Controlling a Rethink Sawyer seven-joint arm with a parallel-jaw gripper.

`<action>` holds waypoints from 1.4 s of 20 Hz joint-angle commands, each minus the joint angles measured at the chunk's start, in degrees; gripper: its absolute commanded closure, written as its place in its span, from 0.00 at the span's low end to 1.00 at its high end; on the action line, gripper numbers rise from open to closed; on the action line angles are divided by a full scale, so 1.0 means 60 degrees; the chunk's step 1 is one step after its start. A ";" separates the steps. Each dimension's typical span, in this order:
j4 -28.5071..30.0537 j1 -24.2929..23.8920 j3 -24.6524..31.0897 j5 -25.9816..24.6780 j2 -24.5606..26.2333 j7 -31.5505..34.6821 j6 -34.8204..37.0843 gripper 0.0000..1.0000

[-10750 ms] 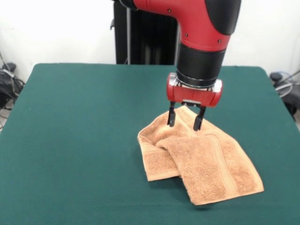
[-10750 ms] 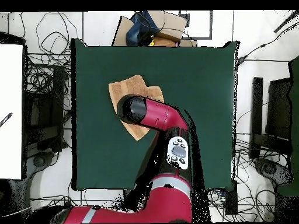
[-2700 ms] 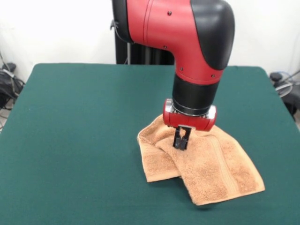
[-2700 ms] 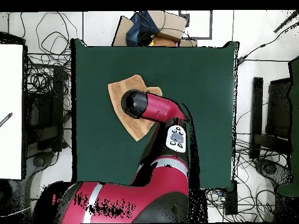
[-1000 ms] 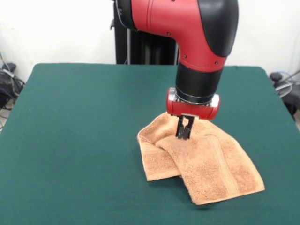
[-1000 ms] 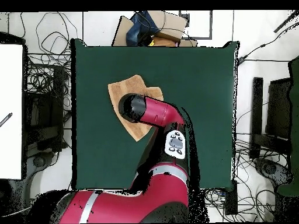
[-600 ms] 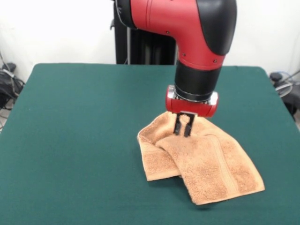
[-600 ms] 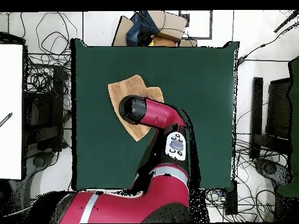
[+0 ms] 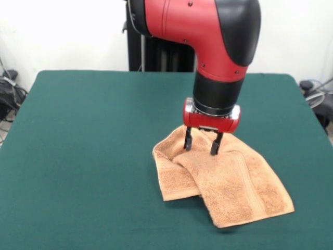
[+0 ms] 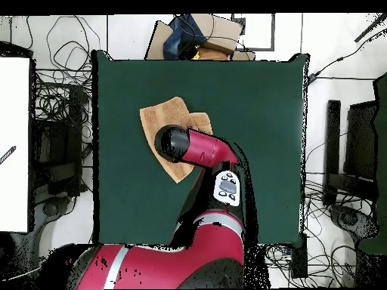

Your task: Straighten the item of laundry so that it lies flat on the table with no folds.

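Observation:
The light orange-tan towel (image 9: 223, 179) lies folded over itself on the dark green table (image 9: 93, 156), right of centre in the front view, with one woven band running down its right flap. My gripper (image 9: 200, 146) hangs open just above the towel's upper fold, fingers spread, holding nothing. In the overhead view the towel (image 10: 160, 115) shows at the table's (image 10: 257, 128) upper left, partly hidden under my arm; the gripper itself is hidden there.
Cables and equipment lie on the floor around the table. A cardboard box with dark items (image 10: 193, 36) sits beyond the table's top edge in the overhead view. A white panel (image 10: 13, 143) stands at the left.
My gripper was shut on the towel's upper fold one second ago; now its fingers are spread open and the towel lies released in much the same folded shape.

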 commanded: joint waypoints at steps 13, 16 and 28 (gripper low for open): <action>-0.0076 -0.0368 0.0657 0.0064 0.1558 0.1840 -0.1577 0.00; -0.0473 -0.0355 0.0638 0.0116 0.2063 0.1831 -0.1769 0.00; -0.1483 -0.0051 0.0459 0.0380 0.3245 0.2142 -0.2313 0.00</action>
